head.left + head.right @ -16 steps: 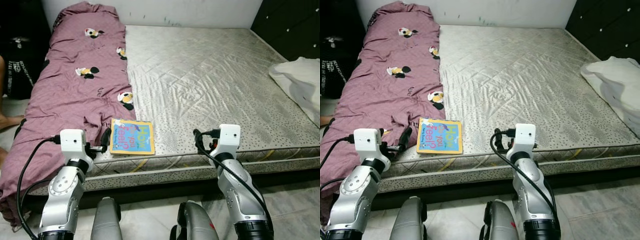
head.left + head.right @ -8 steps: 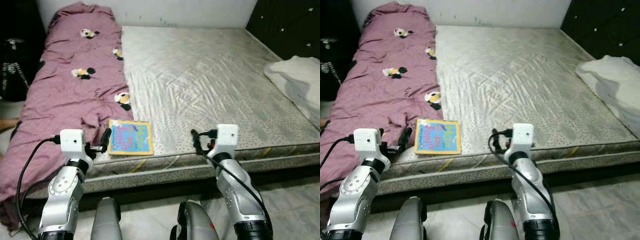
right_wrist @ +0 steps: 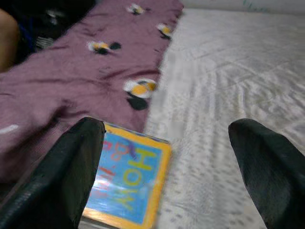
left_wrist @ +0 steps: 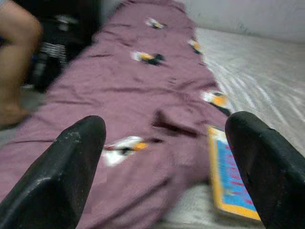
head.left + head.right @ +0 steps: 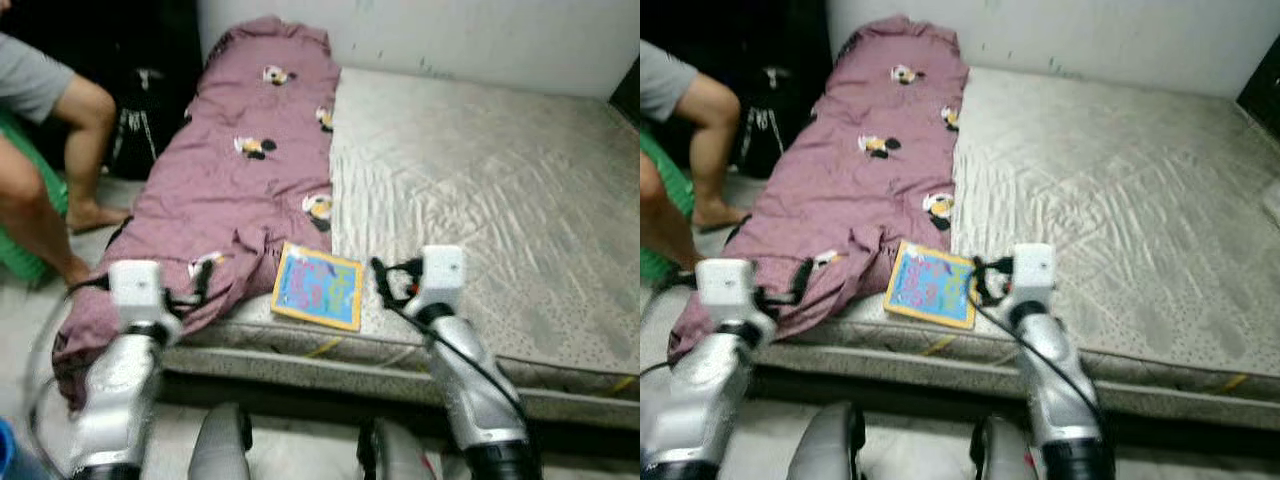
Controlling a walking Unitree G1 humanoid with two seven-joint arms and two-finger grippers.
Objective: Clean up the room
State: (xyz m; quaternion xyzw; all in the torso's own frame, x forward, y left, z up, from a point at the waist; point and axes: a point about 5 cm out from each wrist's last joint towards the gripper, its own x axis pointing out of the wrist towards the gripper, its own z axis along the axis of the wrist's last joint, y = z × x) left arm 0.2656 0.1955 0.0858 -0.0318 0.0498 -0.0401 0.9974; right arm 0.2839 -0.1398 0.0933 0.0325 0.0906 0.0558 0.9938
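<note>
Book [image 5: 318, 288] lies flat near the bed's [image 5: 520, 200] front edge, its one side touching the purple duvet [image 5: 240, 190]. Prob. thin, stiff, light w/ glossy cover, so could slip; best pinched at the edge nearest the bed's front. Right gripper [image 3: 162, 157] hovers just beside book, fingers [image 3: 71, 167] wide apart, empty. Left gripper [image 4: 162, 162] over duvet near book, fingers wide, empty. Person's legs [image 5: 60, 170] beyond the duvet, off the bed.

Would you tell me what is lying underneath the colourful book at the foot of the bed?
The book rests mostly on the bare quilted mattress, near its front edge. Its left side touches or slightly overlaps the purple blanket. Whatever lies directly beneath the cover is hidden.
</note>
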